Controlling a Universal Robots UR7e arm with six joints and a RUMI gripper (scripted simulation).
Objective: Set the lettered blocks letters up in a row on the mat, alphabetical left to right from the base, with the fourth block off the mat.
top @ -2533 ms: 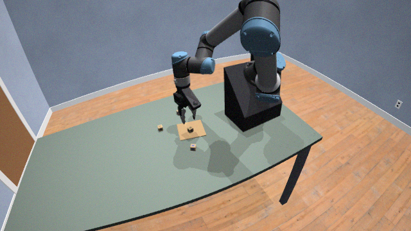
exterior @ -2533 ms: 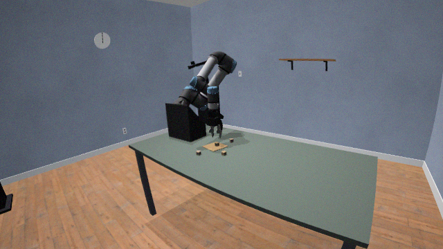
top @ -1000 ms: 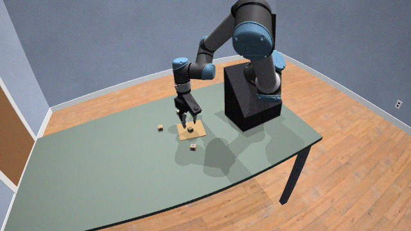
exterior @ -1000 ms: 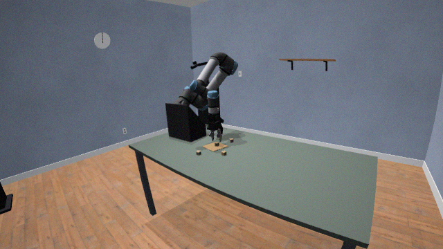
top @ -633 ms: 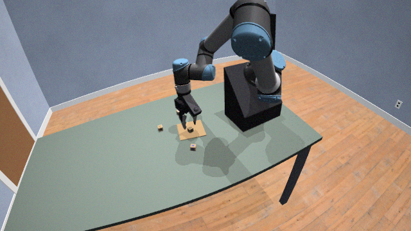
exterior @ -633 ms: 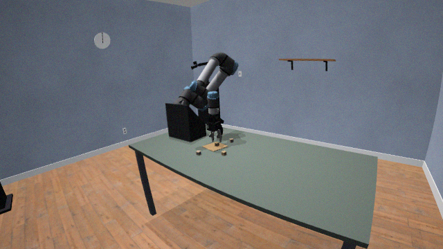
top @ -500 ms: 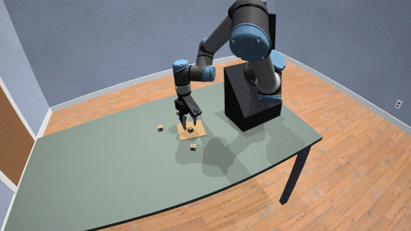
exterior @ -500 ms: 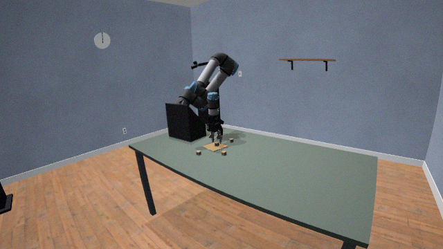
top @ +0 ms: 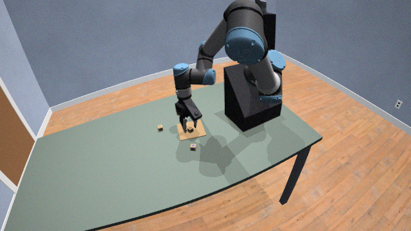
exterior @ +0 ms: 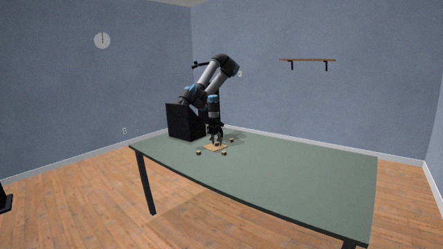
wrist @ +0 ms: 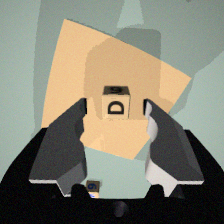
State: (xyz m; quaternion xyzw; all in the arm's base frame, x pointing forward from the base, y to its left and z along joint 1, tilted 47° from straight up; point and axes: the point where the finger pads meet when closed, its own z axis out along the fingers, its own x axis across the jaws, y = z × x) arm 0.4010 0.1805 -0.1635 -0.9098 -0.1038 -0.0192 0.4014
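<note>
Left block: small light wooden cube [exterior: 198,152], off the mat in the exterior view.
Mat: flat, square, tan [top: 181,136] [exterior: 210,147] [wrist: 62,75], on the green table [top: 112,167] [exterior: 287,176] [wrist: 17,60].
D block: pale wooden cube, black letter [top: 190,129] [exterior: 217,144] [wrist: 116,107], on the mat.
Black-and-grey gripper [top: 190,128] [exterior: 217,144] [wrist: 115,99]: partly open around the D block, gripping nothing.
Next block: wooden cube [top: 160,128] [exterior: 223,153], off the mat.
Rightmost block: wooden cube, blue mark on top [top: 192,147] [exterior: 231,140], off the mat.

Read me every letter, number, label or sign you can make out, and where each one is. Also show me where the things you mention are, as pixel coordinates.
"D": top face of the block on the mat [top: 190,129] [exterior: 217,144] [wrist: 116,107]; its side mark is unclear.
Block at the wrist view's lower edge [wrist: 93,187]: marks unclear.
Other views' block faces: too small.
Wall clock [exterior: 102,40]: no readable numerals.
</note>
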